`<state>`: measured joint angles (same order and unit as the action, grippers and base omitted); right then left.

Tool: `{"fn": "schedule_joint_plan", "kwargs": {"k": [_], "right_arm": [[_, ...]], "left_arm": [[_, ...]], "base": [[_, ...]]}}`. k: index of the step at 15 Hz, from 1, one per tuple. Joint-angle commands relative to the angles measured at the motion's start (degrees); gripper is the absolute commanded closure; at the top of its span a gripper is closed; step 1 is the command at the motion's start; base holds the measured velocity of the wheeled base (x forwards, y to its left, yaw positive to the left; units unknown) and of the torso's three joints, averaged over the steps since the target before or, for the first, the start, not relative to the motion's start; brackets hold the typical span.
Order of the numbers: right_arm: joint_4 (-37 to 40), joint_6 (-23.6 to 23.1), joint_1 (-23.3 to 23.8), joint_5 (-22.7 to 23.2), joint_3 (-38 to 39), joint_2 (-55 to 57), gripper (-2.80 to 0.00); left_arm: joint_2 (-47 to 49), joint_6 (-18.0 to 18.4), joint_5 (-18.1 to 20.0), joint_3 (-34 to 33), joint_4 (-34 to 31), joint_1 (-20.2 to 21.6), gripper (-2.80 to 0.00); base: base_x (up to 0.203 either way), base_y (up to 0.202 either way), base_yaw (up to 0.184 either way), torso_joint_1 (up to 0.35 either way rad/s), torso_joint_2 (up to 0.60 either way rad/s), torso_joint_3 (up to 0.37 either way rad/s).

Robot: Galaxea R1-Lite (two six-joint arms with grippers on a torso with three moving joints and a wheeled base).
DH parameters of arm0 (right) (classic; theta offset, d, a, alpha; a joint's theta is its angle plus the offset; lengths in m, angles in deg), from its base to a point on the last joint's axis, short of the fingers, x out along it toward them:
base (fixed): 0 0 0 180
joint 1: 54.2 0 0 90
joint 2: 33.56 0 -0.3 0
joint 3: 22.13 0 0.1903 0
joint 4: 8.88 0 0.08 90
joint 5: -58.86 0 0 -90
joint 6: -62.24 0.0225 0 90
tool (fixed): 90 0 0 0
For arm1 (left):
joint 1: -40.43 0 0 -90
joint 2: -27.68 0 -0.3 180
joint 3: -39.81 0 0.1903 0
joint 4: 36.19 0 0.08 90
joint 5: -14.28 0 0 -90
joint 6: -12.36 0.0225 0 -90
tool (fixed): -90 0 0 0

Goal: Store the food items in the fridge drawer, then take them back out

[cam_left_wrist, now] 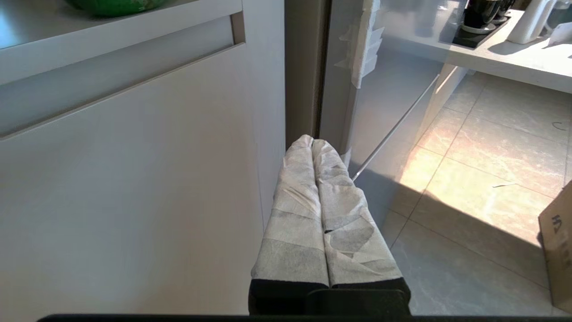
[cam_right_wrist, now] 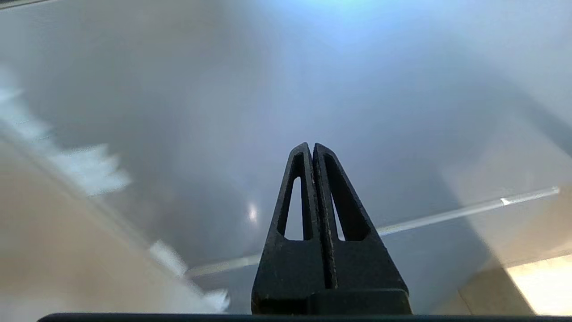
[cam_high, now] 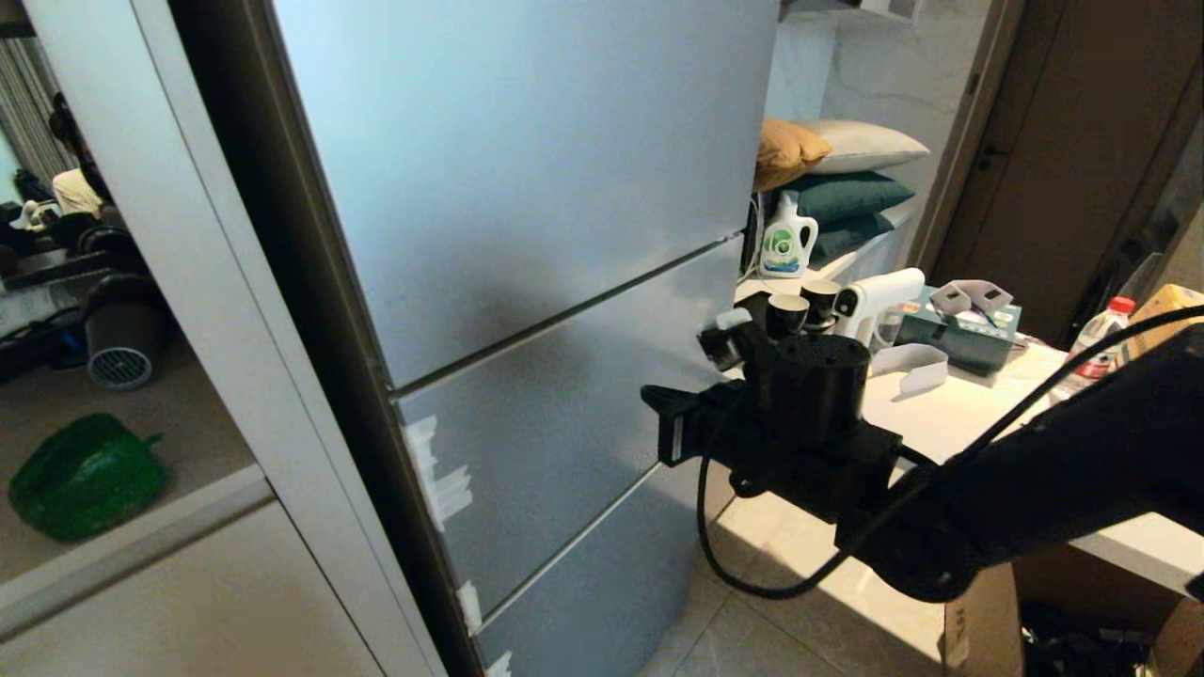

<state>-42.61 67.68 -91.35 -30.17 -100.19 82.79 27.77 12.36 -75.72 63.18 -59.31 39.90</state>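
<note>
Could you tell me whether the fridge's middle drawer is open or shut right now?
Shut: the fridge drawer front sits flush with the panels above and below it.

A home kitchen is indicated by a tall blue-grey fridge set between pale cabinets, a tiled floor, a white counter crowded with cups and a detergent bottle, and stacked cushions behind.

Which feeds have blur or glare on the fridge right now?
Right wrist view: motion-smeared, the tape scraps on the fridge streaked, a small glint by the right gripper. Head view: sharp, the arm's shadow on the middle panel. Left wrist view: sharp, a hard sun patch on the floor tiles.
</note>
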Motion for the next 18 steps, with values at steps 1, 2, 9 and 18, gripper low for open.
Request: {"fn": "schedule_joint_plan", "kwargs": {"k": [1, 2, 9, 18], "right_arm": [[0.08, -0.89, -2.39, -2.74, 6.71, -10.29, 0.0], [0.72, -2.3, -3.3, -5.28, 10.64, -15.72, 0.0], [8.07, -8.91, 8.83, -21.6, 38.13, -61.17, 0.0], [44.07, -14.18, 32.46, -8.38, 56.54, -100.82, 0.0]], "left_arm": [[0.08, 0.0, 0.0, 0.0, 0.02, 0.0, 0.0], [0.08, 0.0, 0.0, 0.0, 0.02, 0.0, 0.0], [0.08, 0.0, 0.0, 0.0, 0.02, 0.0, 0.0], [0.08, 0.0, 0.0, 0.0, 0.02, 0.0, 0.0]], "base": [[0.0, 0.0, 0.0, 0.0, 0.0, 0.0], [0.0, 0.0, 0.0, 0.0, 0.0, 0.0], [0.0, 0.0, 0.0, 0.0, 0.0, 0.0], [0.0, 0.0, 0.0, 0.0, 0.0, 0.0]]}}
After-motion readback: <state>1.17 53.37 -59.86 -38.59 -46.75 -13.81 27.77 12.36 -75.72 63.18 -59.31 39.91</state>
